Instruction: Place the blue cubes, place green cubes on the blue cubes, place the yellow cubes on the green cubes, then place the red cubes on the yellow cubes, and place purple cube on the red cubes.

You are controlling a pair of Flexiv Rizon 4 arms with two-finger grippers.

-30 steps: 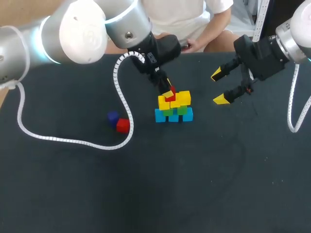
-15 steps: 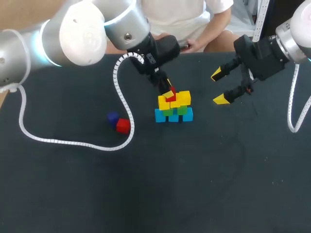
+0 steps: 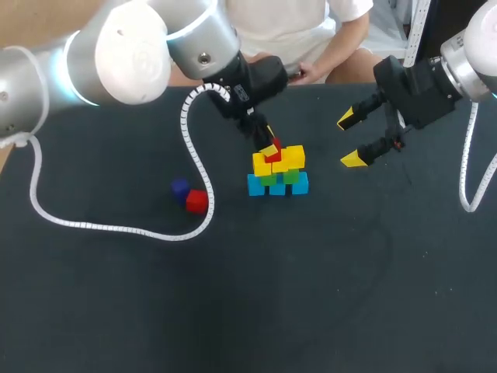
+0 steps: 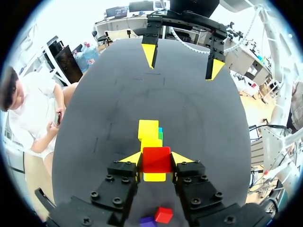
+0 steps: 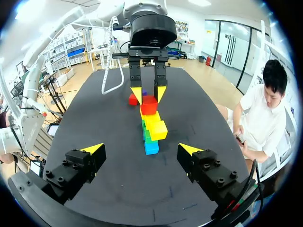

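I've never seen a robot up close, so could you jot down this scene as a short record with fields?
Stack: blue cubes at bottom, green cubes, yellow cubes on top
Left tool: shut on held red cube, above the yellow cubes
Right tool: open, empty, off to the stack's side
Loose on table: spare red cube and purple cube, close together

Bright, even light falls from overhead — it lays pale glare on the left arm's white shell (image 3: 132, 54) and lights the red cube (image 4: 156, 163) in the left gripper (image 4: 156, 159) flatly, while shadows on the dark table (image 3: 311, 295) under it are too faint to trace.
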